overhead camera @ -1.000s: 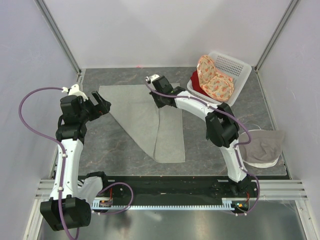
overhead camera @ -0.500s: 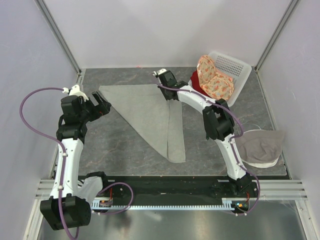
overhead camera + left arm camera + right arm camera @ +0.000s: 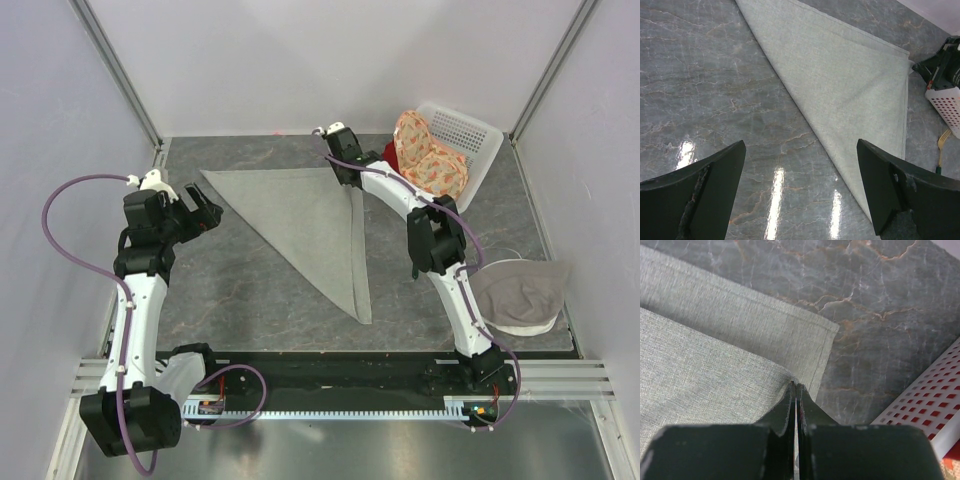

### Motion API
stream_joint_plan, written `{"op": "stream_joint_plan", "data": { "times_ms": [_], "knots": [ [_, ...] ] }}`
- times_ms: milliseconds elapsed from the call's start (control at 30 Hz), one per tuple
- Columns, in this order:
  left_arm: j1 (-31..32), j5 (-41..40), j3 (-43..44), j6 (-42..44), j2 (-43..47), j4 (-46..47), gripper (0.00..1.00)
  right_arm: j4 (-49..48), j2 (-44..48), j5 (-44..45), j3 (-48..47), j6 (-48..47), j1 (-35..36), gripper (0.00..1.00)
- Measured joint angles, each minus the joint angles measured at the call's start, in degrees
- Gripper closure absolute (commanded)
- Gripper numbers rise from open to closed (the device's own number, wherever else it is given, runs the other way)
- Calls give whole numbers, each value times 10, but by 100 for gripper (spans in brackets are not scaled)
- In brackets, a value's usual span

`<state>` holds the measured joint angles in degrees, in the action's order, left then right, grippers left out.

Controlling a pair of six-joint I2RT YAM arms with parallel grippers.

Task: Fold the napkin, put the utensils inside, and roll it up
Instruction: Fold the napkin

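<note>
1. Top external view: the right gripper (image 3: 345, 172) has carried a corner of the napkin (image 3: 300, 215) farther right than a second ago. It now sits at the cloth's far right corner, near the white basket (image 3: 478, 128).
2. A second ago the napkin was only partly folded, with a wide single-layer panel showing. Now it lies on the table (image 3: 250, 290) as a triangle, with a narrow strip of the lower layer showing along its right edge.
3. In the right wrist view, the jaws are pinched together on the upper layer's corner, just short of the lower layer's corner.
4. The left gripper (image 3: 205, 214) stands where it was beside the napkin's left point, jaws wide apart and holding nothing.
5. In the left wrist view, the fork (image 3: 941, 142) lies on the table between the napkin's right edge and the basket, partly hidden.
6. The orange floral cloth (image 3: 430, 155) in the basket and the beige-grey cloth (image 3: 520, 290) at the right have not moved.
</note>
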<state>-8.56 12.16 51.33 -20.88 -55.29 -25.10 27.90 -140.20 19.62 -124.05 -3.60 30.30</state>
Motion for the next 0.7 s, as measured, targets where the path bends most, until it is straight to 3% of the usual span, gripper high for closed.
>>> {"op": "stream_joint_plan", "data": {
  "times_ms": [700],
  "knots": [
    [0, 0, 0, 0, -3, 0, 0, -1, -45, 24, -49, -12, -25, 100]
  ]
}}
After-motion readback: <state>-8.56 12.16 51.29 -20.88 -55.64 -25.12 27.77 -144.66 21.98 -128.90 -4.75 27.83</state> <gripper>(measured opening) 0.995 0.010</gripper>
